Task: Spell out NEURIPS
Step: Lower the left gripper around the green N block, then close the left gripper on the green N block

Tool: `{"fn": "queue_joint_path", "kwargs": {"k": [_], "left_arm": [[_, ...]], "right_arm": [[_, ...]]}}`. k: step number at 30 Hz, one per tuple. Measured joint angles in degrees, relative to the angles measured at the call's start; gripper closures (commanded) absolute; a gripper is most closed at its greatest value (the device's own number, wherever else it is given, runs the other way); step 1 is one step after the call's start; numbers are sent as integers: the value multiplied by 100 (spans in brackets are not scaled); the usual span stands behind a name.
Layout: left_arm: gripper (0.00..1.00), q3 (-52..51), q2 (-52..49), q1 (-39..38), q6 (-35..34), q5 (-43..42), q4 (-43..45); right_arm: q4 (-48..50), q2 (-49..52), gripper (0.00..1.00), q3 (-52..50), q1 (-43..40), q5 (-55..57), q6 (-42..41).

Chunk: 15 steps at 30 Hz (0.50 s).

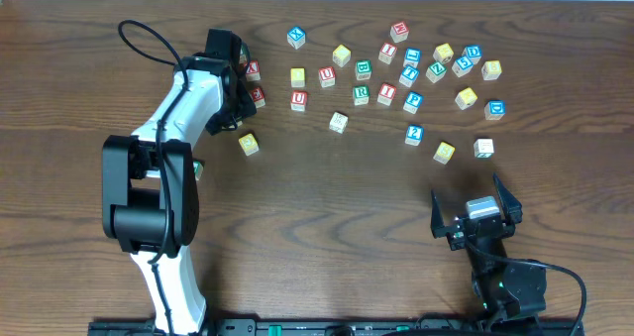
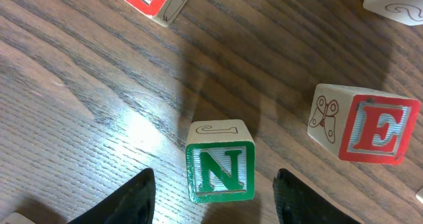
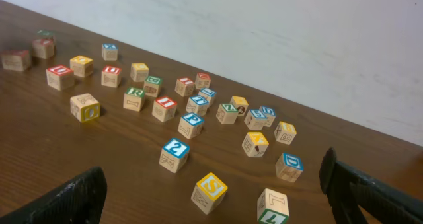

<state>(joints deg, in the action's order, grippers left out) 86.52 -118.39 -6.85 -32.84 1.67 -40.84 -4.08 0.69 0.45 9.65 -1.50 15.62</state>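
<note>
Plainly, N cube sits between left end effector jaws.

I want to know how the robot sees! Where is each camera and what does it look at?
Overhead: above the table, looking straight down; left arm, right arm and scattered cubes show.
Left wrist: close over the wood, facing down at the N cube between the left fingers.
Right wrist: low, facing across the table at the cubes and wall; right fingers at the corners.
Shared: overhead and right wrist both show the yellow S cube.
</note>
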Motion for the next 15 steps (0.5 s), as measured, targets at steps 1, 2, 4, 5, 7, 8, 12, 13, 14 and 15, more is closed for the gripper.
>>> {"fn": "queue_joint_path", "kwargs": {"k": [1,2,4,5,7,8,12,13,14,15], "left_arm": [[43,0,0,0,0,0,2],[43,0,0,0,0,0,2],[43,0,0,0,0,0,-2],[43,0,0,0,0,0,-9],[43,0,0,0,0,0,-22],[43,0,0,0,0,0,-35],[43,0,0,0,0,0,-46],[43,0,0,0,0,0,-46],[43,0,0,0,0,2,-46],[43,0,0,0,0,2,-48]], "right_arm": [[0,0,1,0,0,0,0],[0,0,1,0,0,2,0],[0,0,1,0,0,2,0],[0,0,1,0,0,2,0],[0,0,1,0,0,0,2],[0,0,1,0,0,2,0],[0,0,1,0,0,0,0],[0,0,1,0,0,0,0],[0,0,1,0,0,0,0],[0,0,1,0,0,0,0]]}}
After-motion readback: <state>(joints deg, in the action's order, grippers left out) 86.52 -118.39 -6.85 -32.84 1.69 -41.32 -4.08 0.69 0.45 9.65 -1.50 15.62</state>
